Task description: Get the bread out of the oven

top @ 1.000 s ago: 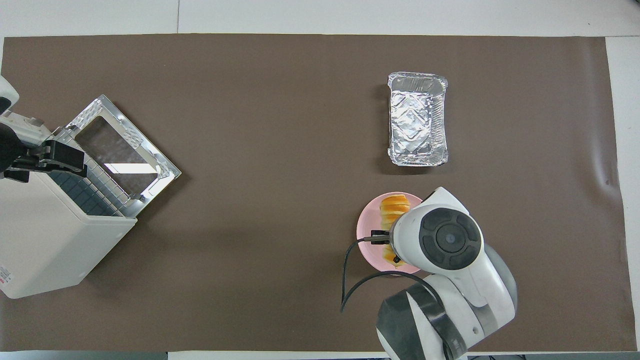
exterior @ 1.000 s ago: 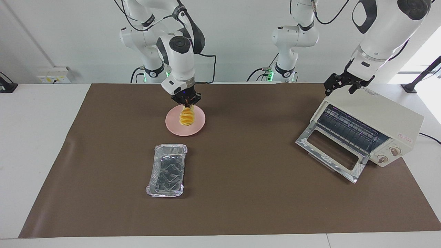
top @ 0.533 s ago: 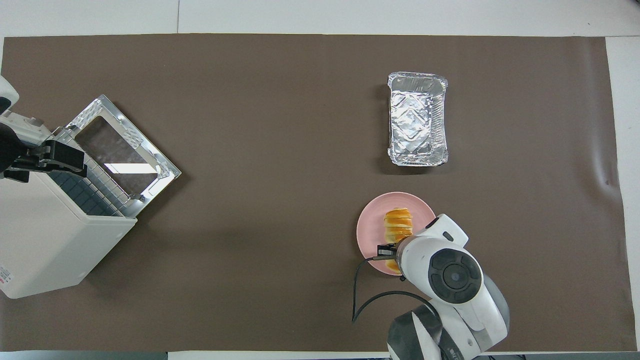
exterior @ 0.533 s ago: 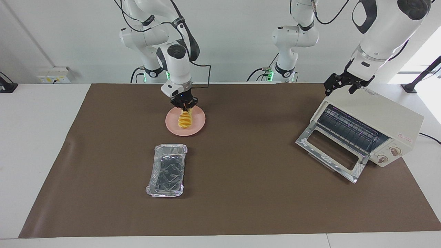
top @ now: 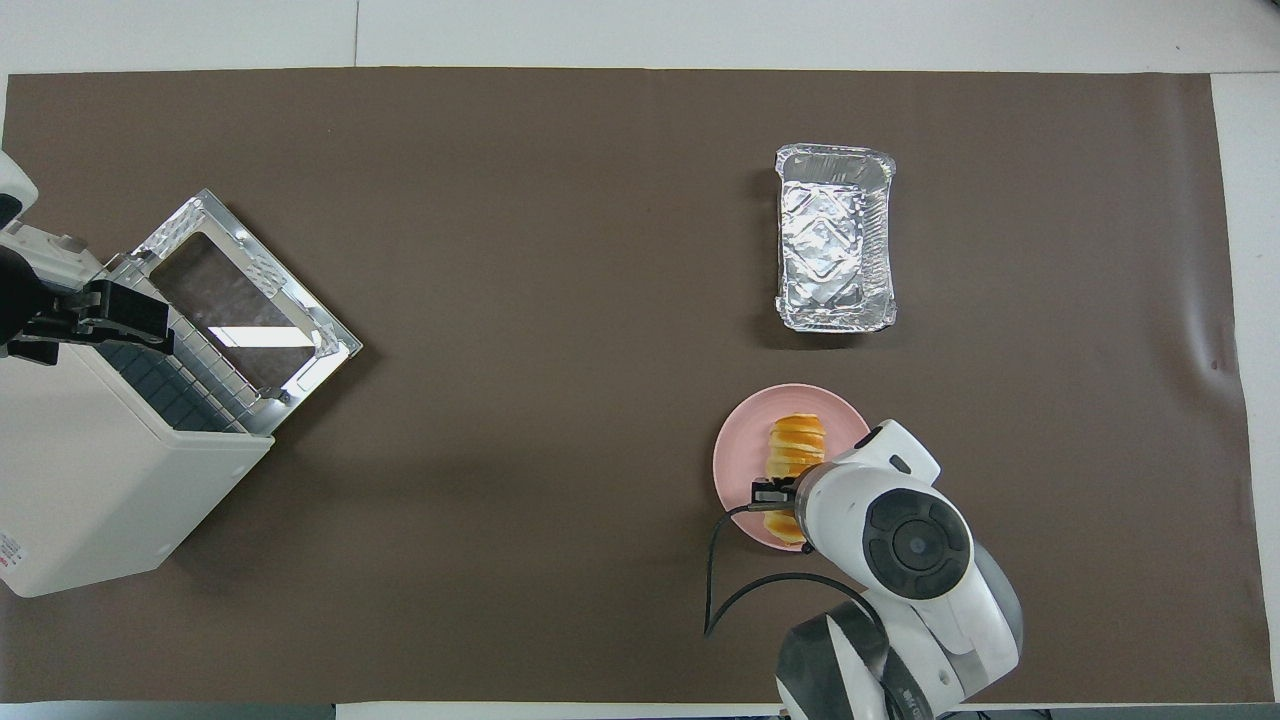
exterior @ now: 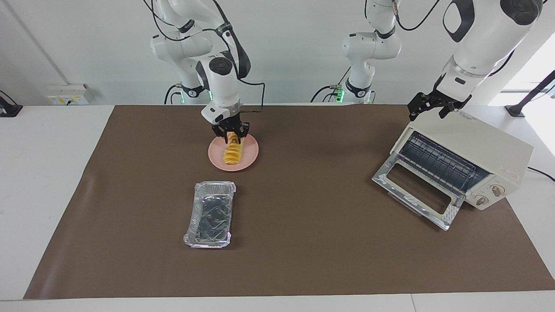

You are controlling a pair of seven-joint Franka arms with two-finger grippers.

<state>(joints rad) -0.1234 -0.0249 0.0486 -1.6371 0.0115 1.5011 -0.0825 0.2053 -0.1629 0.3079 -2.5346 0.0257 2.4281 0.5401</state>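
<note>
Bread [exterior: 233,153], a small golden-orange ridged loaf, lies along the round pink plate [exterior: 249,157], one end pointing toward the robots. The plate sits on the brown mat [exterior: 303,242] that covers the table [exterior: 43,182], toward the right arm's end and close to the robots. The right claw [exterior: 233,136] is down at the loaf's nearer end, pointing straight down; its fingertips stand on either side of that end, and whether they pinch the bread or stand just apart from it cannot be told. In the overhead view the arm's white wrist covers the nearer part of the plate and loaf.

A crinkled silver foil tray [exterior: 210,215] lies on the mat farther from the robots than the plate, well apart from it.

At the left arm's end of the table stands the cream-white toaster oven [exterior: 485,147], turned at an angle, its glass door [exterior: 416,190] dropped fully open and resting on the mat. The wire rack [exterior: 438,162] shows inside, and two round knobs [exterior: 489,195] sit on the front panel. The left claw [exterior: 433,106] hangs high over the oven's open front, fingers spread wide and holding nothing; that arm waits.
</note>
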